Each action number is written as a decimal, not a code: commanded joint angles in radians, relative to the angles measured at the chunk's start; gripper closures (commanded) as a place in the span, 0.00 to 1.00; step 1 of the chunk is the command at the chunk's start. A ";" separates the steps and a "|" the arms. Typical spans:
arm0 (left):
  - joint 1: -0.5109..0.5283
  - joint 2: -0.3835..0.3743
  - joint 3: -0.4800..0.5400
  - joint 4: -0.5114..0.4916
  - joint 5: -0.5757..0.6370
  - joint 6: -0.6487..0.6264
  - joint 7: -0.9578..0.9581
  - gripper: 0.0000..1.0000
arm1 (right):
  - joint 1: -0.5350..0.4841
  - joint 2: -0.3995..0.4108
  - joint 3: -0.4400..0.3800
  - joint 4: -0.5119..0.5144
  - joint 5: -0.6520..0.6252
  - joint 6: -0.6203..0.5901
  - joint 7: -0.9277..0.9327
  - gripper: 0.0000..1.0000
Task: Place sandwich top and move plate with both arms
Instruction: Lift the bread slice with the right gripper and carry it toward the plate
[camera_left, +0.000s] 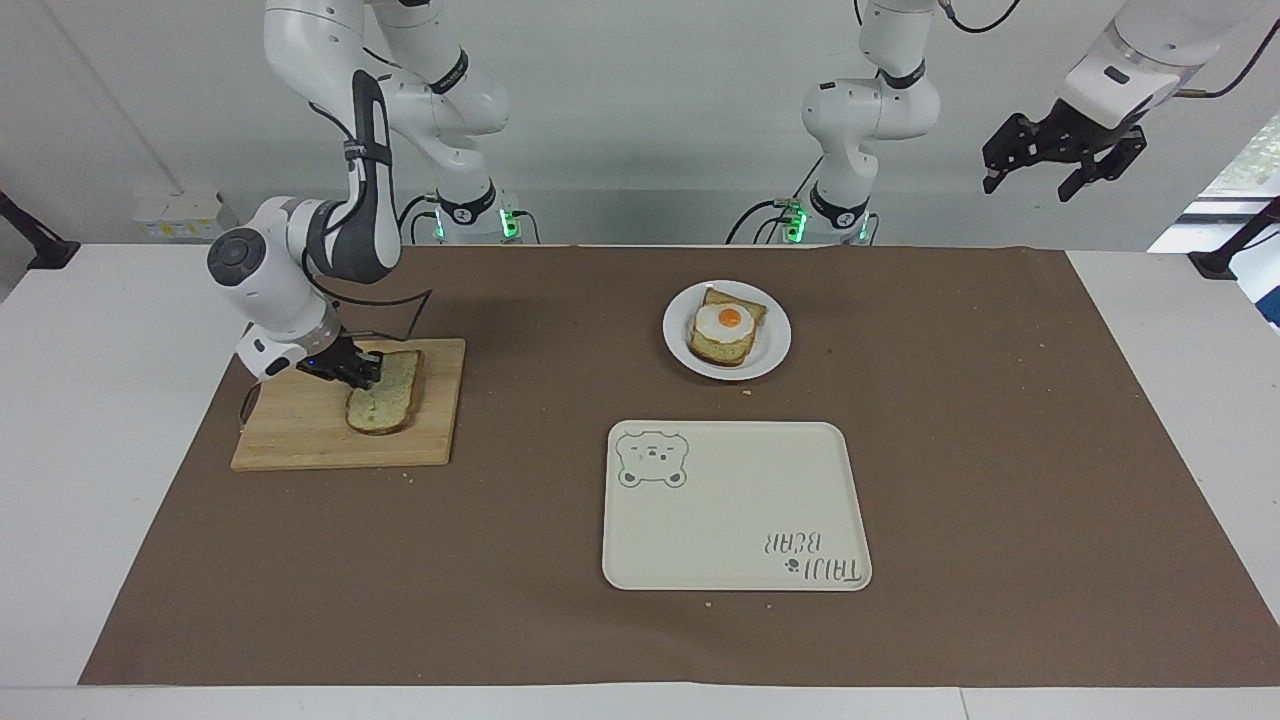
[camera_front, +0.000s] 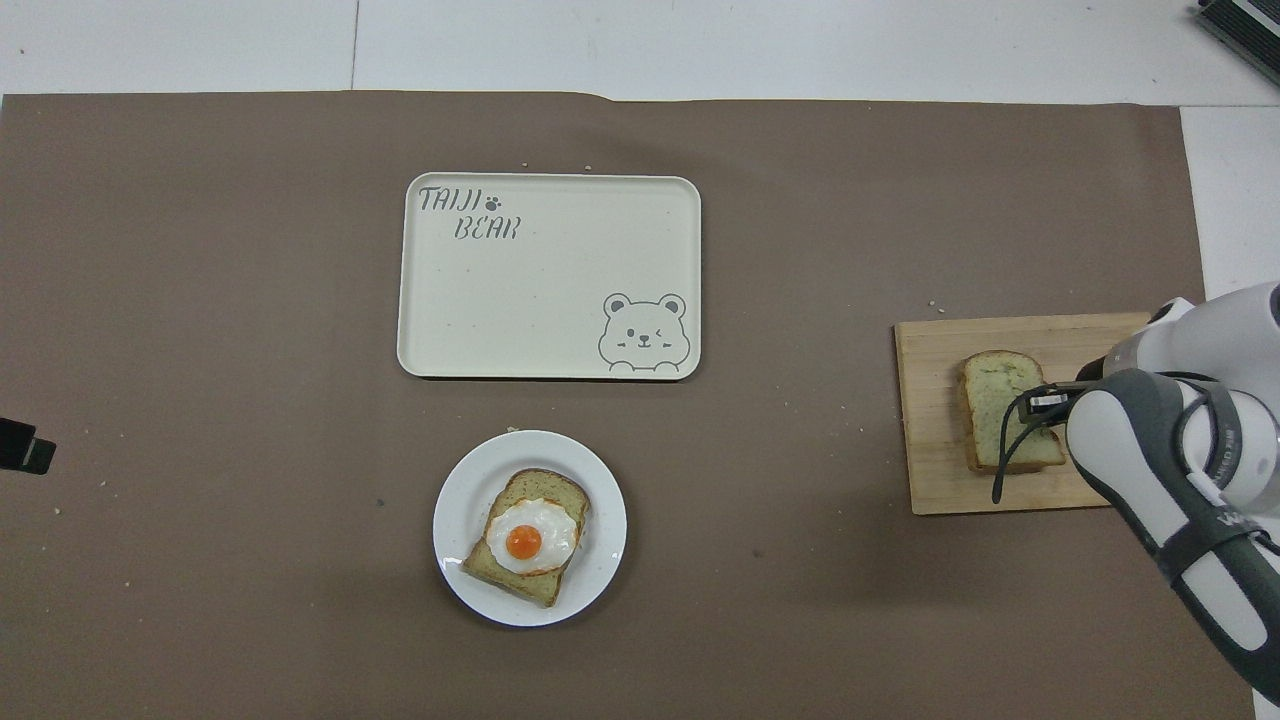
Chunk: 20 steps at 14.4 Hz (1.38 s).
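Sandwich top (camera_left: 382, 397) sits over the wooden cutting board (camera_left: 300, 440) at the right arm's end of the table, a pale slice with a brown crust all round and a rounded edge pointing away from the robots. The right gripper (camera_left: 362, 372) is clamped on the slice's edge nearest the right arm's end of the table, fingertips closed on the bread; whether the slice rests flat on the board or is slightly raised cannot be told. In the overhead view the same slice (camera_front: 1003, 410) shows speckled crumb, with the right gripper's body covering its corner.

At about the same nearness to the robots, toward the middle of the table, the plate (camera_left: 772, 349) carries a second bread slice (camera_left: 712, 347) topped with a fried egg (camera_left: 724, 321). The plate's white rim is bare all round, and the brown mat (camera_left: 560, 330) between board and plate is open apart from scattered crumbs.

High above the left arm's end of the table the left gripper (camera_left: 1061, 156) waits, its fingers spread wide and holding nothing.

Farther from the robots than the plate lies the cream tray (camera_left: 735, 505), with a bear drawing at one corner and lettering at the other. Plate and tray are apart, a strip of mat between them. The board's edges lie within the mat.
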 joint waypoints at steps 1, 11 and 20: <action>0.004 -0.017 -0.004 -0.015 0.013 -0.009 -0.003 0.00 | -0.012 -0.035 0.000 0.008 0.096 -0.042 -0.103 1.00; 0.004 -0.017 -0.004 -0.015 0.011 -0.009 -0.003 0.00 | 0.233 -0.139 0.002 -0.002 0.147 -0.019 0.131 1.00; 0.004 -0.017 -0.004 -0.015 0.011 -0.009 -0.003 0.00 | 0.669 -0.127 0.005 0.032 0.049 0.029 0.751 1.00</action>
